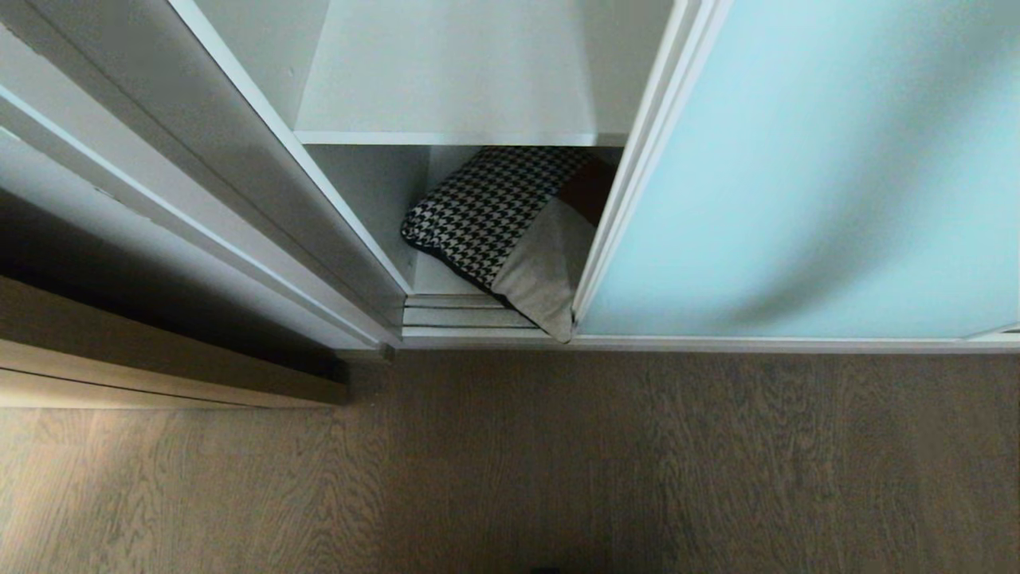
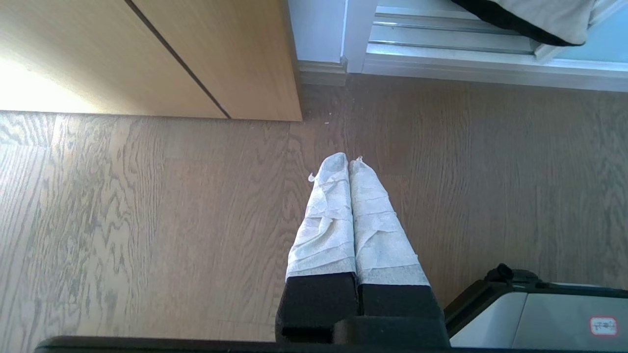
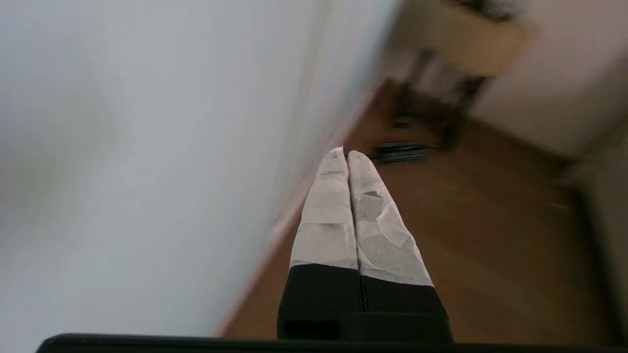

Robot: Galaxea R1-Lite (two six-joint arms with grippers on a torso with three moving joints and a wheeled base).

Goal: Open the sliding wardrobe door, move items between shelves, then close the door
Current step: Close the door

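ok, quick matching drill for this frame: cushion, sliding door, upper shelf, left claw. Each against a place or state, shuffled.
Things:
1. cushion
2. sliding wardrobe door
3. upper shelf
4. left claw

Places/states:
A. shut, over the wood floor
B. bare white board
C. partly open, frosted aqua glass
D. bottom compartment, corner jutting over the door track

Pairs: 1-D, 2-C, 3-B, 4-A
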